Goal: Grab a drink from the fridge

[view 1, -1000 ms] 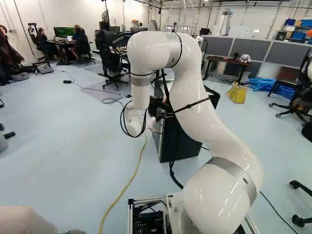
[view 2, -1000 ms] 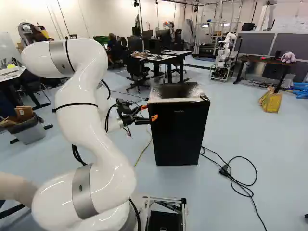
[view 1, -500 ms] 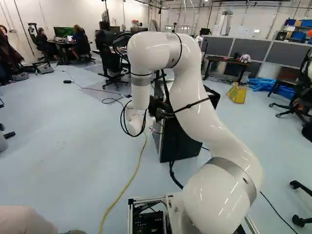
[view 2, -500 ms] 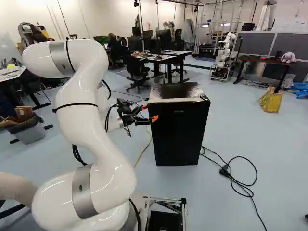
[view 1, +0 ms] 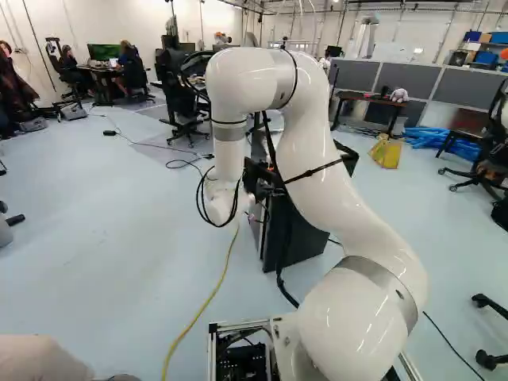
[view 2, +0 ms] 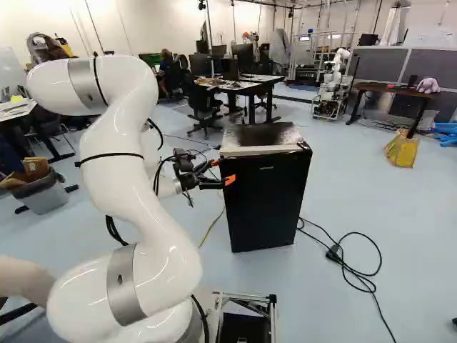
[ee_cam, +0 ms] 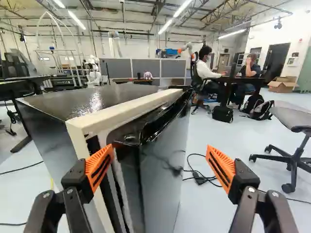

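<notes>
The gripper point(ee_cam: 159, 156) is released, its fingers spread either side of the ajar door point(ee_cam: 163, 179), one orange pad point(ee_cam: 99, 167) by the gap, probably to hook it and swing it wider. Beyond, the fridge point(view 2: 263, 137) stands upright on the floor point(view 2: 343, 207), long axis vertical, front turned towards the base point(view 1: 242, 359); the drink is out of sight, presumably inside, its own direction impossible to tell.

Black fridge point(view 2: 265, 204), orange-padded black claw point(view 2: 222, 171)
</notes>
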You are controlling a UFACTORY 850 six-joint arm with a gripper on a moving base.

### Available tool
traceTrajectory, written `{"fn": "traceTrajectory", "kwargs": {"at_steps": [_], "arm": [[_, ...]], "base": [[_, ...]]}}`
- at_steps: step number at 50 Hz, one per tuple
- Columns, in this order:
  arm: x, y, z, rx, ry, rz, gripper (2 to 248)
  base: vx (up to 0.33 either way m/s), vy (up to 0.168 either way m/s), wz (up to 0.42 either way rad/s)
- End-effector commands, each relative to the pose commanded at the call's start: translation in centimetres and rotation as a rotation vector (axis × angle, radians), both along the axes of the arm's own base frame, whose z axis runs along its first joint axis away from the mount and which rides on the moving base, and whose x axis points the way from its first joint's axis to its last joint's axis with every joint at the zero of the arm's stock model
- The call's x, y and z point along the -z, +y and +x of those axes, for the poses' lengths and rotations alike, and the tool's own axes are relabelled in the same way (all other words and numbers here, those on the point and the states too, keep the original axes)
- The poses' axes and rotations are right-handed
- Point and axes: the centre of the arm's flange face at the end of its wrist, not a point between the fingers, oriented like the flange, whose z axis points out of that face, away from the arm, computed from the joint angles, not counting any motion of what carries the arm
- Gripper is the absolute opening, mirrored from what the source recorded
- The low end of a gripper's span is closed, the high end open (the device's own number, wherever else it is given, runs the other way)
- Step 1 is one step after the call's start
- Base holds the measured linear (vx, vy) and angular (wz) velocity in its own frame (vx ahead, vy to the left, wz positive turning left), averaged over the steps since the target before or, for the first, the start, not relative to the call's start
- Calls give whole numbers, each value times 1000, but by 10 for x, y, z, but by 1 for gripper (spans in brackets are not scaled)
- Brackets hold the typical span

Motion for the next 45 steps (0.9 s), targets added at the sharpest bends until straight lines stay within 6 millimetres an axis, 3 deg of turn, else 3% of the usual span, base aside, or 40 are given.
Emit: {"fn": "traceTrajectory", "kwargs": {"at_steps": [29,45], "arm": [[0,-6,-60,2,78,-50,247],[-1,-11,-71,25,92,-61,247]], "base": [[0,0,0],[0,0,0]]}}
